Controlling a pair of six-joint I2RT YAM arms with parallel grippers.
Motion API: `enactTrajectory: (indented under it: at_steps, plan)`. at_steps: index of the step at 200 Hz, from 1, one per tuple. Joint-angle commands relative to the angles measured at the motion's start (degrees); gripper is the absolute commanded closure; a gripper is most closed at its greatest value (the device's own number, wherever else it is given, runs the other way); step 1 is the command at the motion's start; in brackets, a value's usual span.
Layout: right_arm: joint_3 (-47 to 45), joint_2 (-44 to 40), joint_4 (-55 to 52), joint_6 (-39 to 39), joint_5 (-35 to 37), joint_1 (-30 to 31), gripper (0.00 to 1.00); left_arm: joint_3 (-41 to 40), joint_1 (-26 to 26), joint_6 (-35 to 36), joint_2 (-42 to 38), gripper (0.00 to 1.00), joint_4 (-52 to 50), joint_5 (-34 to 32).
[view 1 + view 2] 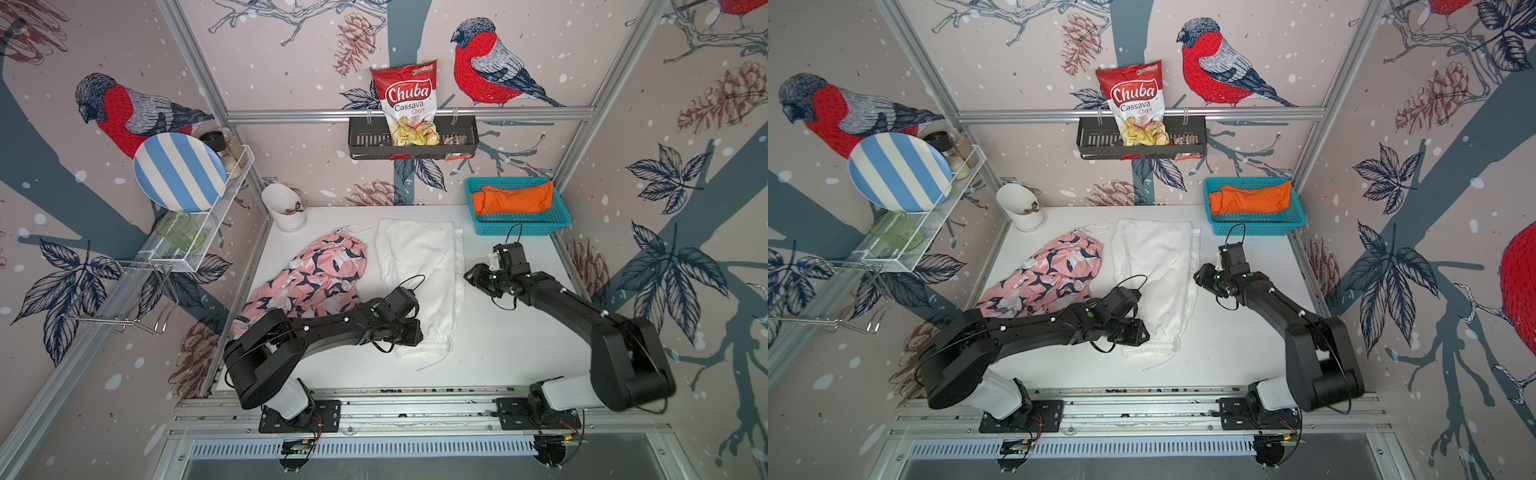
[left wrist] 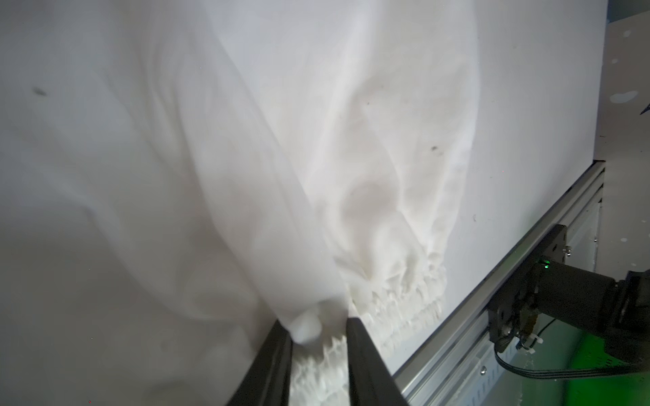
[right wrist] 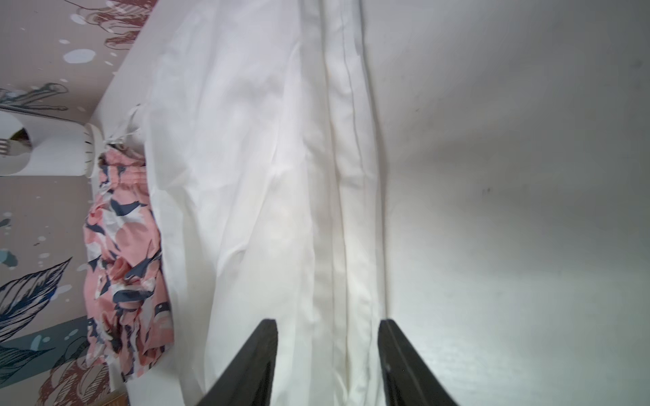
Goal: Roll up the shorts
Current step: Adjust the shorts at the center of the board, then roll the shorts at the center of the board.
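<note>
The white shorts [image 1: 419, 266] [image 1: 1154, 257] lie folded lengthwise down the middle of the table, elastic waist [image 1: 419, 351] toward the front. My left gripper [image 1: 409, 334] [image 2: 318, 325] is at that waist end, part open around a fold of the white shorts [image 2: 281, 175]. My right gripper [image 1: 471, 274] [image 3: 327, 325] hangs open over the right long edge of the white shorts [image 3: 263, 175], holding nothing. The pink patterned shorts [image 1: 316, 274] [image 3: 123, 263] lie crumpled to the left. The orange shorts [image 1: 513, 198] lie rolled in the teal basket [image 1: 523, 228].
A white cup [image 1: 284, 208] stands at the back left corner. A wire rack [image 1: 216, 237] on the left wall carries a striped plate [image 1: 178, 172] and a green glass [image 1: 178, 232]. A chips bag [image 1: 409, 104] sits in a black shelf [image 1: 365, 141]. A metal rail [image 1: 374, 399] borders the front.
</note>
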Motion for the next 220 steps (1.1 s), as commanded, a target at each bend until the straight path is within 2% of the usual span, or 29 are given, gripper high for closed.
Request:
enactTrajectory:
  at_steps: [1,20,43,55,70,75,100,118,146,165,197,208,215,220]
  plan:
    - [6.3,8.8,-0.2,-7.4,-4.9,0.1,0.54,-0.4,-0.2,0.6,1.8,0.70,0.9,0.4]
    - [10.8,14.8,-1.0,-8.9,-6.3,0.6,0.58,-0.3,-0.1,0.8,2.7,0.71,1.0,0.1]
    - [13.2,18.2,-1.9,-9.4,-5.5,1.4,0.60,-0.2,-0.1,0.6,3.1,0.71,1.5,0.1]
    - [13.8,19.2,-2.4,-9.6,-4.9,1.7,0.72,0.0,-0.1,0.6,3.4,0.71,1.5,0.1]
    - [14.4,18.9,-3.5,-9.6,-3.6,1.7,0.95,0.0,-0.1,0.4,3.7,0.71,1.5,-0.1]
    - [14.6,18.3,-4.0,-9.6,-2.8,1.7,1.00,0.1,-0.1,0.2,3.8,0.72,1.6,-0.2]
    - [14.8,13.3,-7.5,-10.4,0.7,1.0,1.00,0.0,-0.1,0.1,4.1,0.72,1.6,-0.2]
    - [11.6,10.6,-8.0,-10.4,3.3,-0.9,1.00,-0.4,-0.1,-0.2,4.1,0.72,1.6,-0.5]
    - [7.4,14.4,-4.7,-10.2,2.2,-2.9,1.00,-0.6,-0.1,-0.1,4.2,0.72,1.7,-0.2]
    - [4.7,16.7,-0.4,-9.0,4.7,-2.8,1.00,-0.9,-0.1,-0.5,3.7,0.72,1.9,-0.3]
    - [3.2,14.2,3.6,-8.8,3.9,-2.5,0.94,0.5,-0.1,-0.6,1.8,0.72,1.0,-0.2]
    - [3.9,11.9,2.8,-8.8,4.9,-2.2,0.86,1.7,-0.2,-0.2,0.7,0.71,-0.4,-0.6]
    - [4.6,10.8,1.9,-9.0,5.2,-2.1,0.68,2.7,-0.2,0.1,0.0,0.71,-1.4,-0.8]
    - [5.5,10.1,1.0,-9.5,5.3,-2.1,0.60,3.3,-0.3,0.4,-0.4,0.70,-2.1,-0.8]
